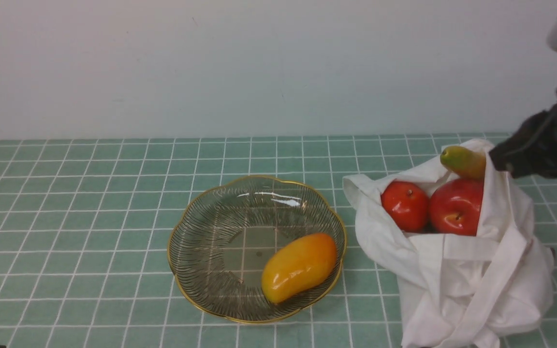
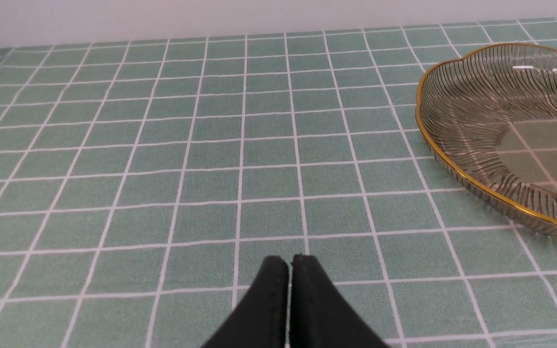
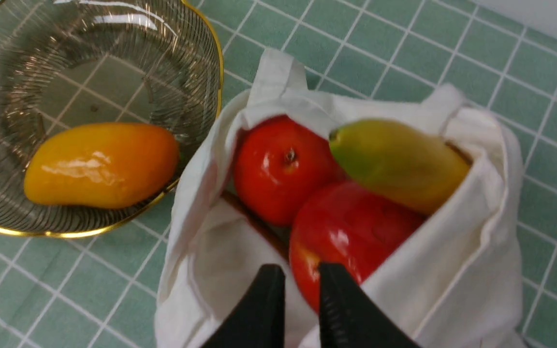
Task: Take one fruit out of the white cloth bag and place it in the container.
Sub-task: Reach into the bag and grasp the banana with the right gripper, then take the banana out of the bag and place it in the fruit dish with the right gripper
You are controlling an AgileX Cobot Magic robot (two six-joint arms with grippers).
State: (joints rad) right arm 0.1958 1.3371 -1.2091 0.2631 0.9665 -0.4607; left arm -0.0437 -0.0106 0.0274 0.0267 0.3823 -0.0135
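Note:
The banana (image 1: 463,162), yellow with a greenish tip, pokes out of the far side of the white cloth bag (image 1: 472,285) and rests on two red apples. In the right wrist view the banana (image 3: 397,162) lies across the bag's (image 3: 462,270) mouth. My right gripper (image 3: 300,271) hovers above the nearer apple, jaws a little apart with nothing between them. The right arm (image 1: 539,145) comes in above the bag's far right. The glass bowl (image 1: 259,177) with its gold rim stands left of the bag. My left gripper (image 2: 290,261) is shut and empty over bare table, left of the bowl (image 2: 472,121).
An orange-yellow mango (image 1: 299,267) lies in the bowl's near right part. Two red apples (image 1: 405,205) (image 1: 456,207) sit in the bag's open mouth. The bag's strap handles drape toward the front. Green tiled cloth covers the table; a pale wall stands behind.

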